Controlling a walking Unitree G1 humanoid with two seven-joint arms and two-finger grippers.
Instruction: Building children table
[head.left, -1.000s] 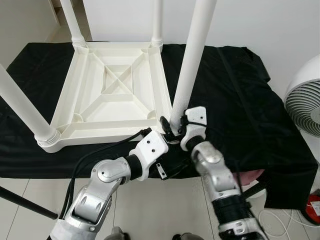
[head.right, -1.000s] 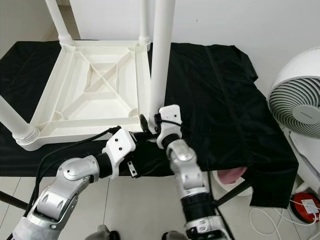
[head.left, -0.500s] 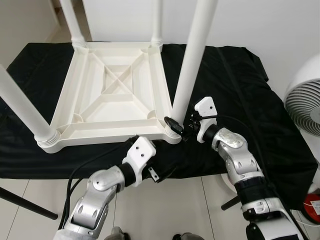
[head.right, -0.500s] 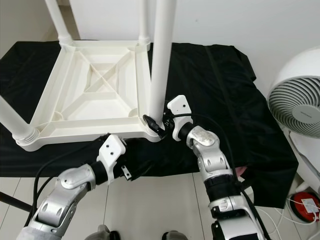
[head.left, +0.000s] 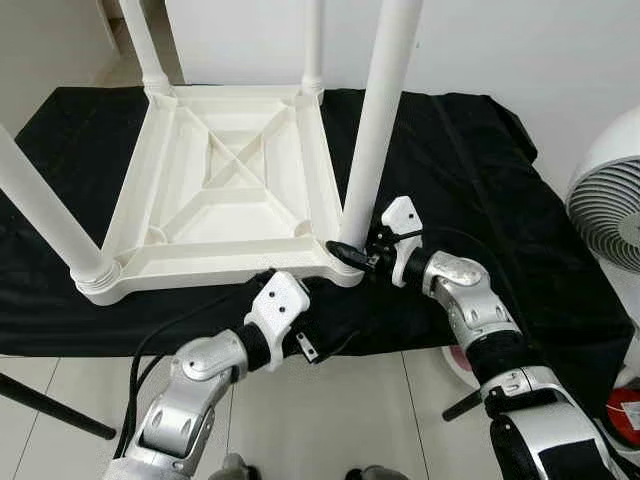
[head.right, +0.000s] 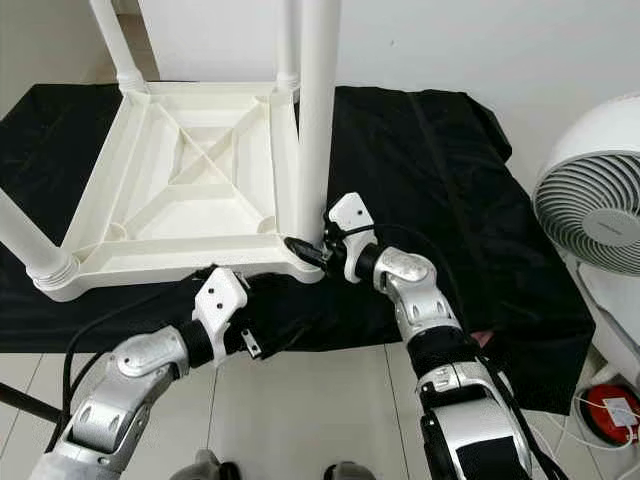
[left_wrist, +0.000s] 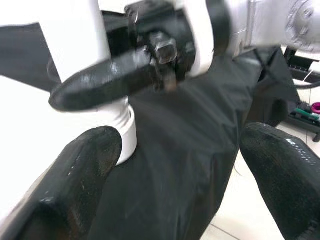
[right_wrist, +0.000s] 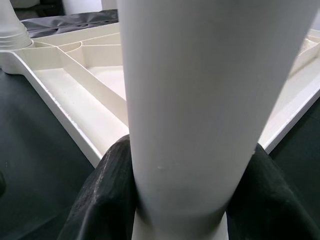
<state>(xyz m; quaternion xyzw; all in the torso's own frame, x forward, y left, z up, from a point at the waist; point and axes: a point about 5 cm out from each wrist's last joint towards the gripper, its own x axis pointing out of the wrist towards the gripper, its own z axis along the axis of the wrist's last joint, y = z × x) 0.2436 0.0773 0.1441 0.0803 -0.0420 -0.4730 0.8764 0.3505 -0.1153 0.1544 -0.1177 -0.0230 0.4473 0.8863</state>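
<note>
Pinching the near table leg (head.left: 375, 130), the right gripper (head.left: 350, 256) crowds the spread-fingered left gripper (head.left: 300, 290); fan (head.left: 605, 205) nearby.

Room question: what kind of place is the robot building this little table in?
Probably a room in a home. The upside-down white table lies on a black cloth, with a tiled floor below, a plain white wall behind, and a white fan standing nearby.

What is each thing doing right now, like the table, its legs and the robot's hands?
White plastic children's table: upside down on the black cloth.
Near right white leg: upright in its corner socket.
Right gripper: fingers clamped round that leg's base.
Left gripper: open, holding nothing.
White fan: standing beside the cloth.
</note>
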